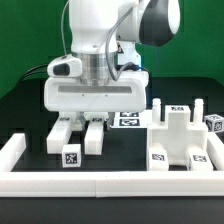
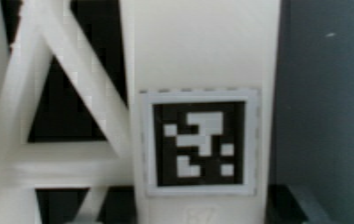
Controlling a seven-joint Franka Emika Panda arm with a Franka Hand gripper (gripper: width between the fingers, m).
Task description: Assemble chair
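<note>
The gripper (image 1: 84, 120) hangs low at the centre of the exterior view, with its fingers down among two white tagged blocks (image 1: 70, 148). The broad hand body hides the fingertips, so I cannot tell whether the jaws are clamped on a block or only straddle it. The wrist view shows a white bar (image 2: 200, 60) with a square tag, very close, and slanted bars (image 2: 67, 90) alongside.

In the exterior view, a larger pronged chair part (image 1: 180, 142) stands near the gripper at three o'clock. Smaller tagged pieces (image 1: 181, 105) lie in front, toward four o'clock. The border rail (image 1: 100, 183) runs across at six o'clock.

The chair looks partly built. Two legs are joined to the seat at the right, and seemingly the back and the nuts are left to join.
</note>
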